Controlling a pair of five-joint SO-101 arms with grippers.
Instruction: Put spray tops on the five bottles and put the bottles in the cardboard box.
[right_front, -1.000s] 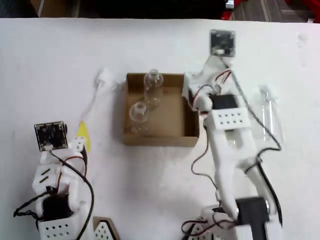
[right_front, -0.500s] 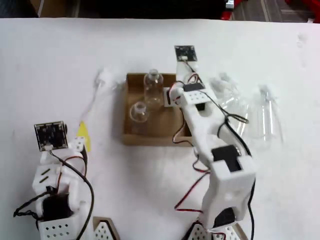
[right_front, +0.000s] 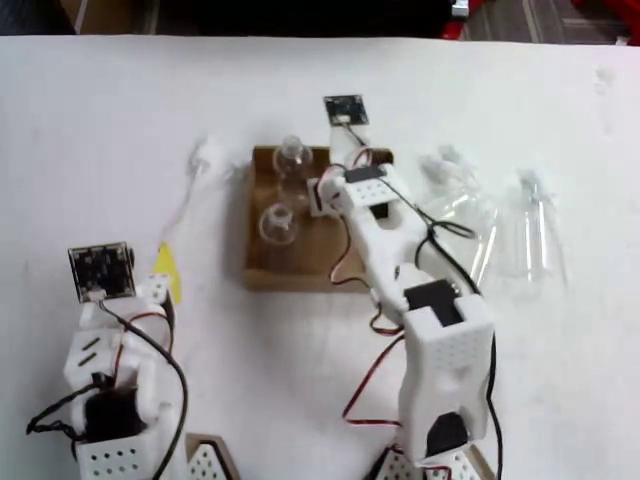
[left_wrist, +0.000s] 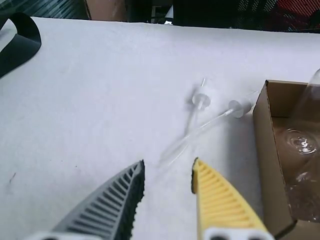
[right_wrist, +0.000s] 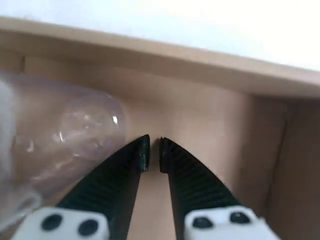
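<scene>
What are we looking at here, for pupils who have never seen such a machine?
Two small robot arms stand at a white table. One picture looks down from above; the other two come from cameras on the arms' wrists. The left gripper hangs open over the table near two loose spray tops. The right gripper is inside the cardboard box, fingers almost shut, holding nothing, beside a clear bottle. Two bottles are in the box; three more lie on the table outside.
</scene>
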